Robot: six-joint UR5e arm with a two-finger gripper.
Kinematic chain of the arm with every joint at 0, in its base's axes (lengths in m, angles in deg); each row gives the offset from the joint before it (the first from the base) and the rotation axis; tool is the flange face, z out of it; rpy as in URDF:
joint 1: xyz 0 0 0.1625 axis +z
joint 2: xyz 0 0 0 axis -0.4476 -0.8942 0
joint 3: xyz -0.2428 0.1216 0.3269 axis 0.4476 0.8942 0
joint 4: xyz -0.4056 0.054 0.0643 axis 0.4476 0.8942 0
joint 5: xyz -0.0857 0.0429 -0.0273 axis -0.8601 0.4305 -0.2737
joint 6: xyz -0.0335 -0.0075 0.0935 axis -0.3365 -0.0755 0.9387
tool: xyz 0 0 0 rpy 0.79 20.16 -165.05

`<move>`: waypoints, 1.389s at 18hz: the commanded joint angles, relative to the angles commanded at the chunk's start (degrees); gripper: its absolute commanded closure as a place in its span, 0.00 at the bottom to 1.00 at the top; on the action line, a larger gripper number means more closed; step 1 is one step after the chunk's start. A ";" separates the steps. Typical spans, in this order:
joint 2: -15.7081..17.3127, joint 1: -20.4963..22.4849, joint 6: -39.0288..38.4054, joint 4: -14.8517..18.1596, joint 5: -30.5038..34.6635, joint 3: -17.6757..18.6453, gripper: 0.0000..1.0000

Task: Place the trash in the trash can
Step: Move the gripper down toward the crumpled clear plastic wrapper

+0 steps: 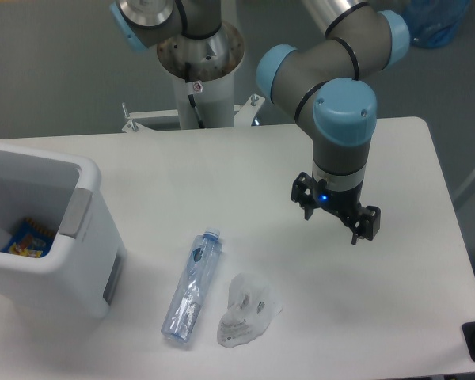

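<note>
The white table [396,301] spreads under me, bare beneath my jaws and all round them. Its camera-right edge is the nearest one, and its front edge lies well below me in the view. The white trash can [63,265] stands well apart on the camera-left side of my jaws, open-topped and cut off by the frame, with a colourful wrapper [28,239] lying inside. Between it and me, nearer the front edge, lies a clear plastic bottle [191,289] on its side, cap end pointing toward the far edge. A crumpled clear plastic piece [248,310] sits just beside it, closer to me, but I cannot tell if they touch. My gripper [332,220] hangs above the tabletop, fingers spread wide, holding nothing.
</note>
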State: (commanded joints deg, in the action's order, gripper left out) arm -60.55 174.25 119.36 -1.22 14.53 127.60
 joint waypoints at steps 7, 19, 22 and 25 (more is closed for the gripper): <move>0.53 -1.49 -0.79 -1.84 -0.53 2.10 0.00; -4.39 -5.53 -13.00 -19.43 -2.55 8.35 0.00; -6.41 -7.12 -15.29 -19.69 -2.55 7.57 0.00; -7.99 -8.88 -15.64 -19.60 -2.90 6.59 0.00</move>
State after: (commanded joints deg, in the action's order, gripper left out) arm -68.54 165.37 103.72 -20.83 11.63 134.19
